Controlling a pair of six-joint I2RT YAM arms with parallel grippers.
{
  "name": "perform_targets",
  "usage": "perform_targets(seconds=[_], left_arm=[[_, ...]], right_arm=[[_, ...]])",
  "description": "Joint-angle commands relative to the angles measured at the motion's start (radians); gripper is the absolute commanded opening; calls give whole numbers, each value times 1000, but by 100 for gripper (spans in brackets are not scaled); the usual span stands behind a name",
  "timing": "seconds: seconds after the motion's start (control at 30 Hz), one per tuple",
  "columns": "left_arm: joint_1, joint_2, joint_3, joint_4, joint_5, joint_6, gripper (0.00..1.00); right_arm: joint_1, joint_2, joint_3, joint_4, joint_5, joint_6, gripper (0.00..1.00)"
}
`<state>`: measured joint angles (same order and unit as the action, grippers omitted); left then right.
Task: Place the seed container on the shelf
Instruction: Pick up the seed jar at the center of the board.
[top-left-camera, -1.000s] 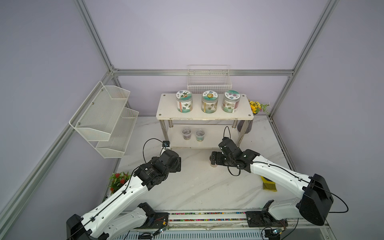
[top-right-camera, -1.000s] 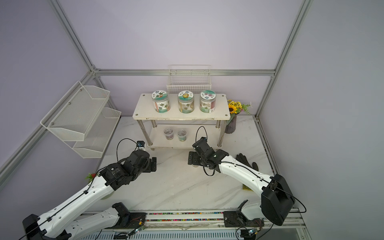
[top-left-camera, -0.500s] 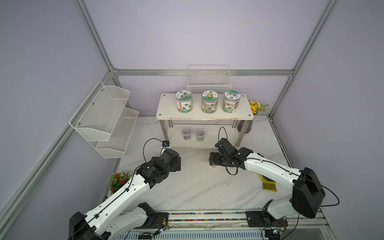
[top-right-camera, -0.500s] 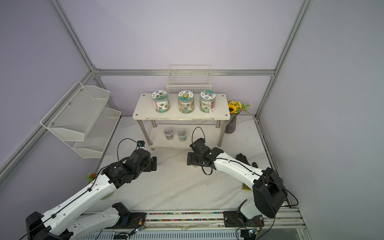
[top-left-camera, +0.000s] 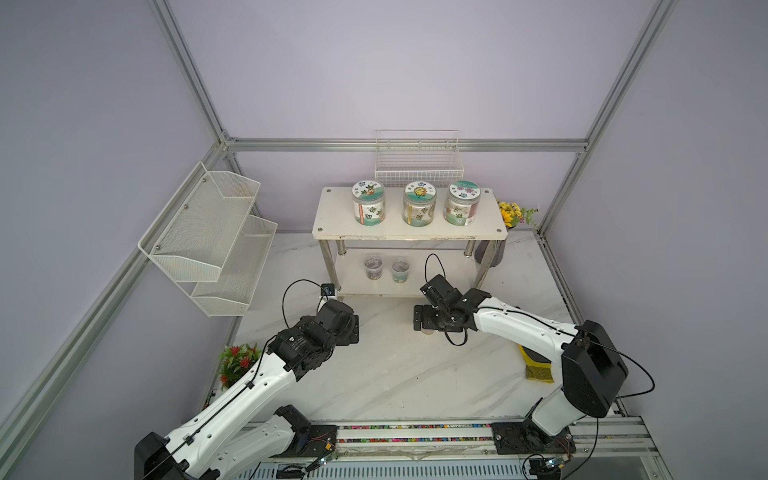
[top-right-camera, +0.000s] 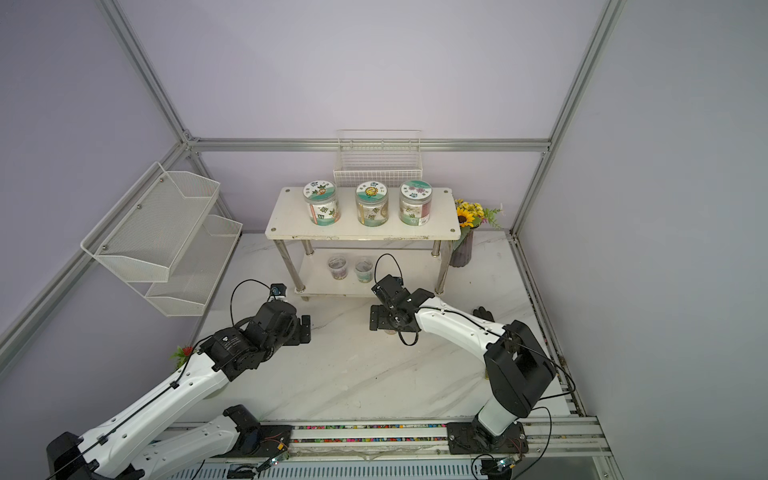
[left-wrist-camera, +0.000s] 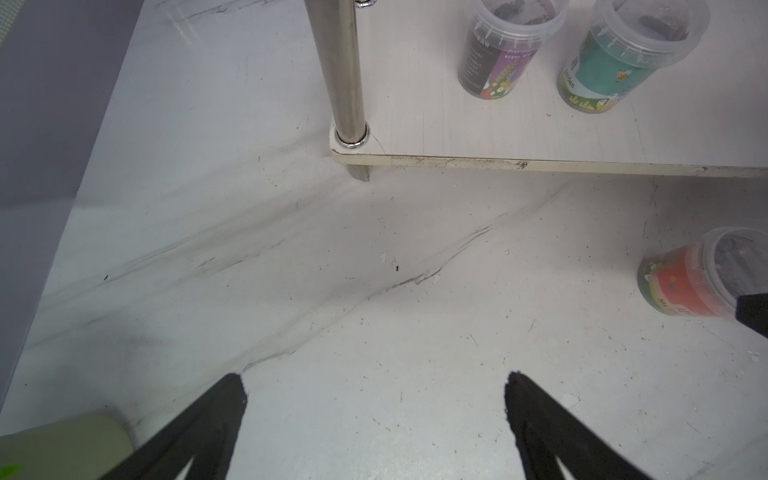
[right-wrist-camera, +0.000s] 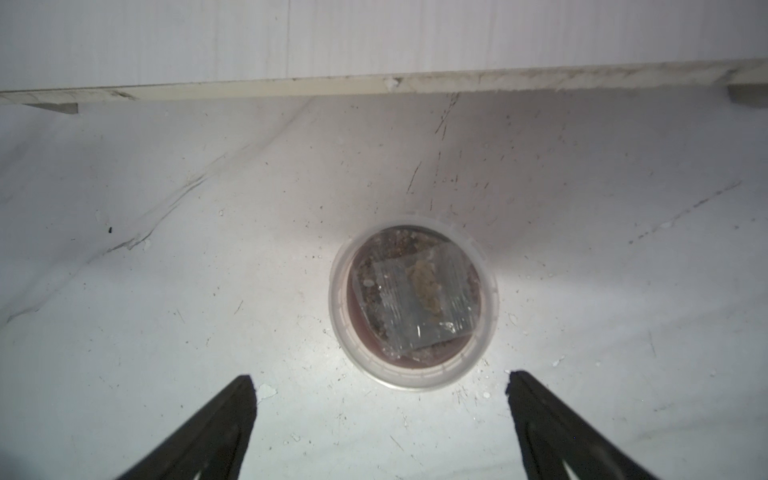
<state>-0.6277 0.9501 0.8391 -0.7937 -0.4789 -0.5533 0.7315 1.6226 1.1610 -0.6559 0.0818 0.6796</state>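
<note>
While the seed container (right-wrist-camera: 413, 307) stands on the desk (right-wrist-camera: 166, 249) just before the shelf (right-wrist-camera: 374, 41), the right end effector (right-wrist-camera: 380, 382) hovers over it, open and empty — likely the approach; next, lower and close around it.

Three large lidded jars (top-left-camera: 419, 204) stand on the one shelf (top-left-camera: 332, 220). Small seed containers (left-wrist-camera: 505, 50) — three (two on the lower board, one on the table (top-left-camera: 395, 374)). One mesh wall rack (top-left-camera: 208, 232) with two bins, one wire basket (top-left-camera: 419, 166), two flower bunches (top-left-camera: 510, 212) — two robot arms (top-left-camera: 249, 386).
</note>
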Motion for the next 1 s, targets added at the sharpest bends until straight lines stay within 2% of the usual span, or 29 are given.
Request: perform_targets(seconds=[0.0, 0.97], left_arm=[[11, -13, -2, 31, 8, 20, 99], [40, -50, -30, 31, 26, 29, 99]], right_arm=[[7, 27, 31, -34, 22, -9, 97], [-4, 141, 74, -31, 88, -17, 95]])
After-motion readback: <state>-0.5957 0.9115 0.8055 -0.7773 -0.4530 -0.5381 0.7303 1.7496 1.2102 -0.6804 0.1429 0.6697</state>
